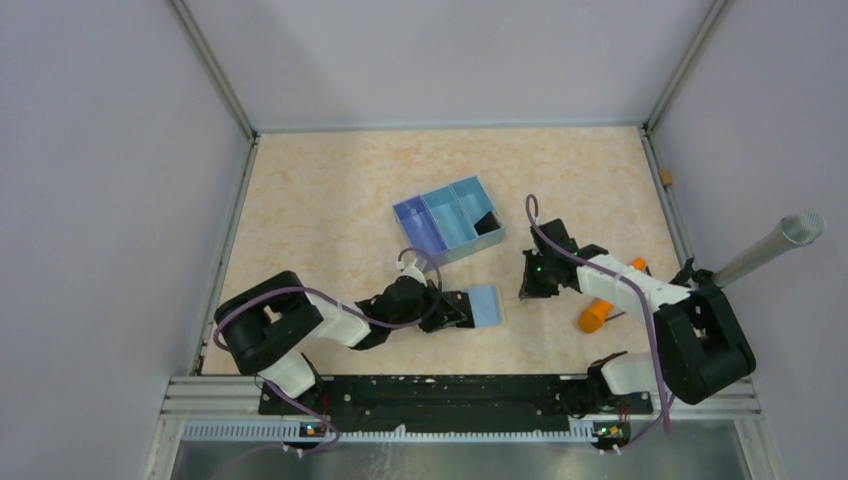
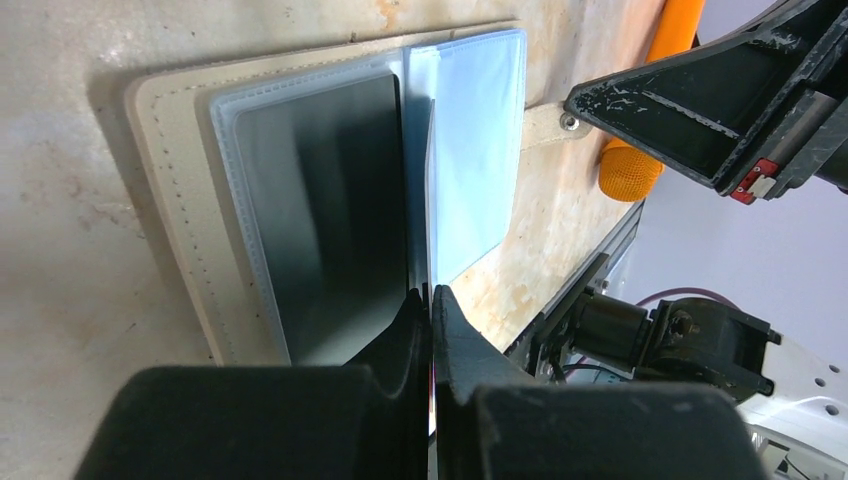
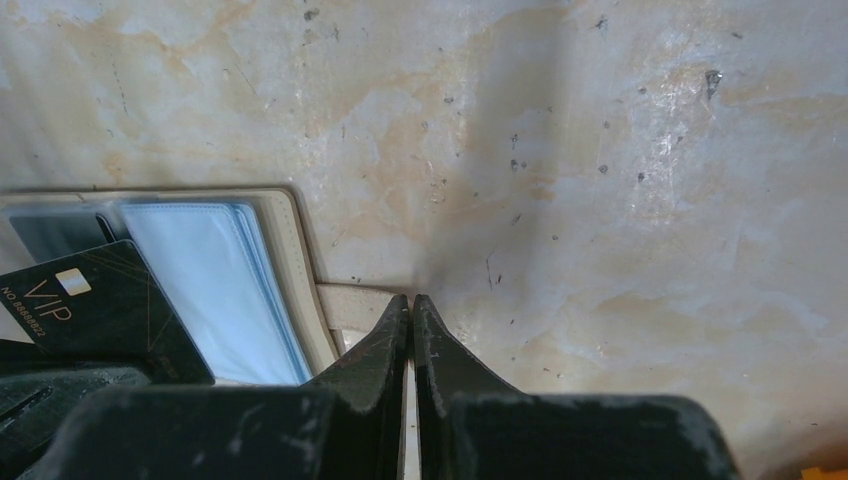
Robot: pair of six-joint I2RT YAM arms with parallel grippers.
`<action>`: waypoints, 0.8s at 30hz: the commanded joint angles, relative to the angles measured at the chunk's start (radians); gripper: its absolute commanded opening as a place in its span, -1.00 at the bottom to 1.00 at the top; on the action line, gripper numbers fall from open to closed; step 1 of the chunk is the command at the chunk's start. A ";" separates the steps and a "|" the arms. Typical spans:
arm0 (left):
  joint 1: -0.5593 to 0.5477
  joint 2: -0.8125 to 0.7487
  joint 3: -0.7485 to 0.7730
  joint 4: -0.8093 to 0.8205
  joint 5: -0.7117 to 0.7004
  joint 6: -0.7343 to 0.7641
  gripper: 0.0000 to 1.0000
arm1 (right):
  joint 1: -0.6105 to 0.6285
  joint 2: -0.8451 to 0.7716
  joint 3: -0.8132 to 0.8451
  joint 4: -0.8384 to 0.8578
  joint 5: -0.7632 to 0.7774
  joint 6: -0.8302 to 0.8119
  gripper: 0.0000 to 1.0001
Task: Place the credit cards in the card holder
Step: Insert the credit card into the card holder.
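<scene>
While your left gripper (image 2: 432,305) pinches a black credit card (image 3: 92,300) marked VIP by its edge, the card holder (image 2: 175,210) lies open on the table (image 3: 600,150) just beneath it, near the blue tray (image 1: 448,220). Your right gripper (image 3: 411,310) has its 2 fingers pressed together, tips at the holder's beige strap (image 3: 350,305). You cannot tell whether they clamp it.
</scene>
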 commanded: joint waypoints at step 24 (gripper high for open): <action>0.032 0.067 0.049 -0.015 0.069 0.047 -1.00 | -0.003 0.015 0.003 -0.006 0.017 -0.010 -1.00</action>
